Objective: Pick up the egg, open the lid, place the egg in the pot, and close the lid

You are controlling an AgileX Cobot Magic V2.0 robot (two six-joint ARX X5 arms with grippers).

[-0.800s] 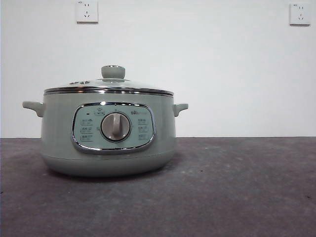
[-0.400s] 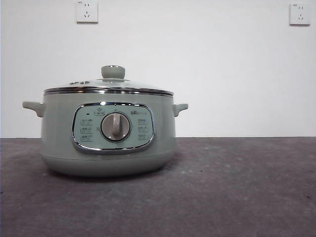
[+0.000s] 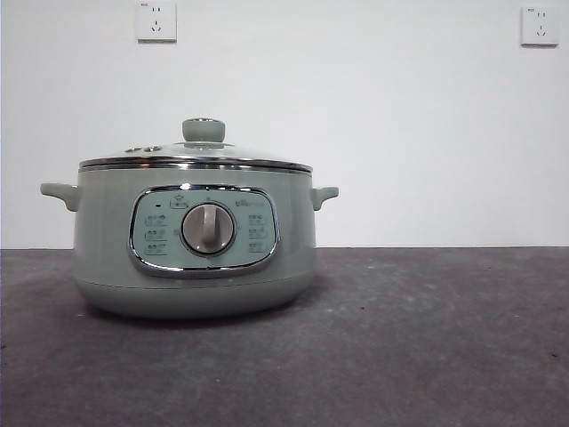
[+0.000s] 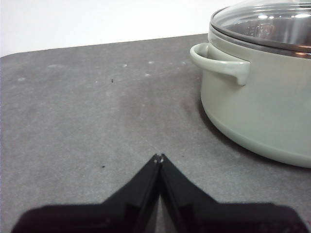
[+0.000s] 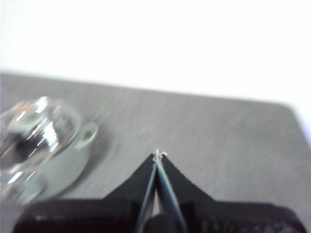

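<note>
Grey table, lidded pot; both closed grippers wrist-view only.

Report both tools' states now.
Left tool: shut, holding nothing, beside the pot.
Right tool: shut, holding nothing.

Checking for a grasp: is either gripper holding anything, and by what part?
Nothing is held: the left gripper and right gripper are shut on nothing.

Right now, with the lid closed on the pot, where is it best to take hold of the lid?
Probably the pale green knob at the centre of the lid, coming from straight above. It stands upright, and the glass dome and thin chrome rim offer no other hold.
</note>
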